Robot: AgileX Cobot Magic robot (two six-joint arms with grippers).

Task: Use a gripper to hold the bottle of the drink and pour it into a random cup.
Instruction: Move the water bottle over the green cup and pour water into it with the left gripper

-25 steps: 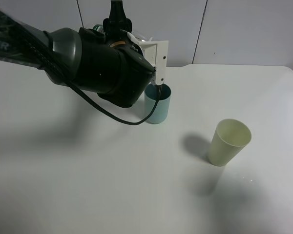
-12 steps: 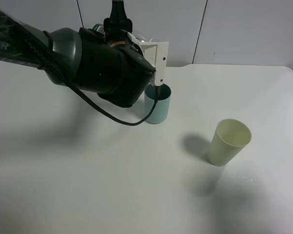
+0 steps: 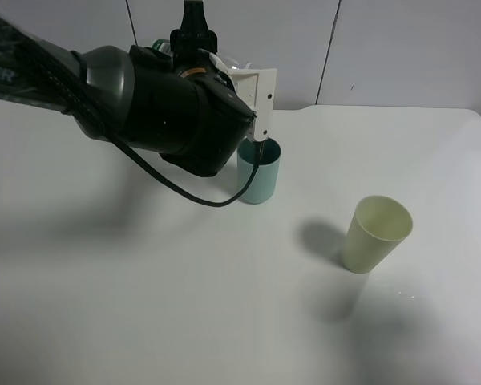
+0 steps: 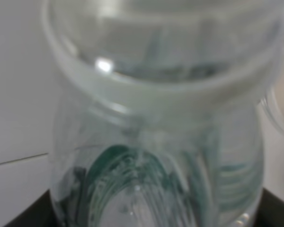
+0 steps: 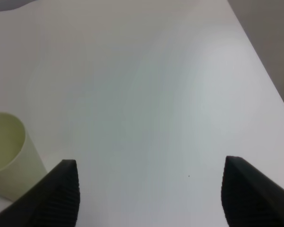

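Clear bottle of the drink [image 4: 156,142] clamped in the left gripper [image 4: 154,218] at the blue cup [image 3: 259,172]

Seen from the left wrist, the bottle fills almost the whole picture and is out of focus. Its body is transparent, colourless plastic. The mouth is not in view; the ridged body faces the camera, with a thick ring around it. Dark green label print shows through the wall as curved streaks lower down. Whether any liquid is inside cannot be told. Black fingers [image 4: 35,216] sit at either side of the bottle's lower body, so the left jaws are closed on it.

From the high camera, the bulky black arm [image 3: 160,104] hides nearly all of the bottle. The gripper's white body hangs off the counter [image 3: 144,305], right at the back rim of the blue cup, which stands upright toward the rear. A black cable [image 3: 184,188] loops down from the arm beside that cup.

A pale yellow cup [image 3: 375,234] stands upright well apart from the blue one, nearer the front and to the right. The right gripper [image 5: 156,194] hovers over bare counter near this cup. Its jaws are wide apart with nothing between them.
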